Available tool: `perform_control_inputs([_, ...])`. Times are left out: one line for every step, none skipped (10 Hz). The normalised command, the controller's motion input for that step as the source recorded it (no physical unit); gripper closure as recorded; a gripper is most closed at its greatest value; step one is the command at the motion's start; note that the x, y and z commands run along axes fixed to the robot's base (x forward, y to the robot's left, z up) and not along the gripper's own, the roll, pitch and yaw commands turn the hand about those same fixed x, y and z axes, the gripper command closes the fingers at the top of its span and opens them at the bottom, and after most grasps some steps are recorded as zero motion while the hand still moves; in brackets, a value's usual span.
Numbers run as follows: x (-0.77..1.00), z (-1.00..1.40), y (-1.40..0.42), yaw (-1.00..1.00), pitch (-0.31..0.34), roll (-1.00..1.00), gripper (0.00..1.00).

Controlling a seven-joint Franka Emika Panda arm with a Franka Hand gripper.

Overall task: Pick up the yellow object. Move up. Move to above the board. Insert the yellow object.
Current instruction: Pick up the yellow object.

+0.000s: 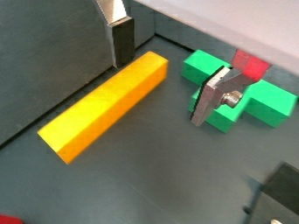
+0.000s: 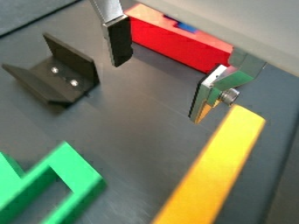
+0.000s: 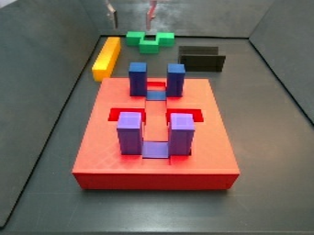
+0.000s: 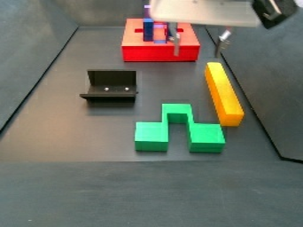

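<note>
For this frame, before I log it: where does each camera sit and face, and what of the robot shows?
Wrist view: on the arm, looking down at the yellow object and green block; pincer fingers show.
Wrist view: same mount, facing the fixture and board; pincer fingers show.
Side view: beyond the board, facing the far pincer.
Side view: opposite end; pincer, open.
All share the yellow object.

matt yellow object (image 1: pixel 105 107) – silver metal gripper (image 1: pixel 170 74) fingers, dark pads – matt red board (image 3: pixel 156 151)

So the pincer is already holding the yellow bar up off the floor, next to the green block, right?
Not quite: the yellow bar lies on the floor beside the green block, unheld. In a side view the open pincer hangs above the bar's far end, gripping nothing.
</note>
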Motion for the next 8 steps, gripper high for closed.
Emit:
perform_control_inputs([-0.55, -0.25, 0.19, 0.17, -0.281, -0.12, 0.0])
perform_control_inputs([-0.47, -0.27, 0.18, 0.2, -0.251, -0.08, 0.0])
perform_control_inputs([-0.43, -0.25, 0.11, 0.17, -0.241, -0.08, 0.0])
perform_control_inputs([-0.33, -0.33, 0.0, 0.08, -0.221, -0.04, 0.0])
perform_control_inputs([-0.2, -0.37, 0.0, 0.05, -0.186, 0.0, 0.0])
perform_control_inputs([-0.13, -0.38, 0.0, 0.04, -0.153, 0.0, 0.0])
perform_control_inputs([-0.1, -0.35, 0.04, 0.03, -0.114, 0.0, 0.0])
perform_control_inputs([-0.04, -0.3, 0.1, 0.04, -0.124, 0.0, 0.0])
